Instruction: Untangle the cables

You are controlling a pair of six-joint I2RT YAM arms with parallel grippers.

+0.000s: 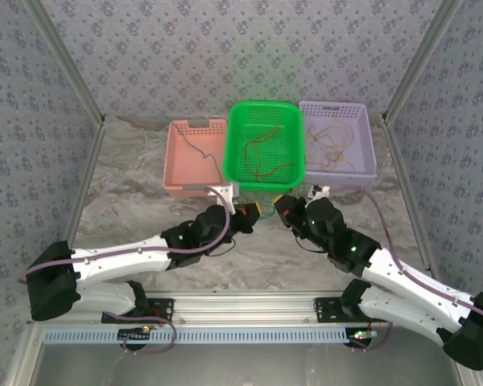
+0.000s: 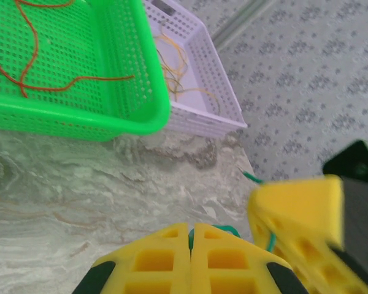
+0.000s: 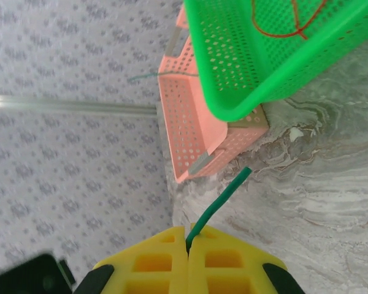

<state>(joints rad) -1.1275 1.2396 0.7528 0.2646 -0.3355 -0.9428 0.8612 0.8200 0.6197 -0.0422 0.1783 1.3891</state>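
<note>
A thin green cable (image 3: 219,199) sticks up from between the yellow fingers of my right gripper (image 3: 188,236), which is shut on it. My left gripper (image 2: 191,230) is also shut, with a bit of the same green cable (image 2: 226,230) showing at its fingertips. That cable runs on across the right gripper's yellow finger (image 2: 297,211) beside it. From above, the left gripper (image 1: 256,212) and the right gripper (image 1: 283,211) almost meet, tip to tip, just in front of the green basket (image 1: 235,153). Red-orange cables (image 1: 262,154) lie inside that basket.
Three baskets stand in a row at the back of the marble table (image 1: 137,201). The pink basket (image 1: 177,161) holds a dark cable (image 1: 200,151), and the purple basket (image 1: 369,149) holds yellow cables (image 1: 332,145). Patterned walls close in both sides.
</note>
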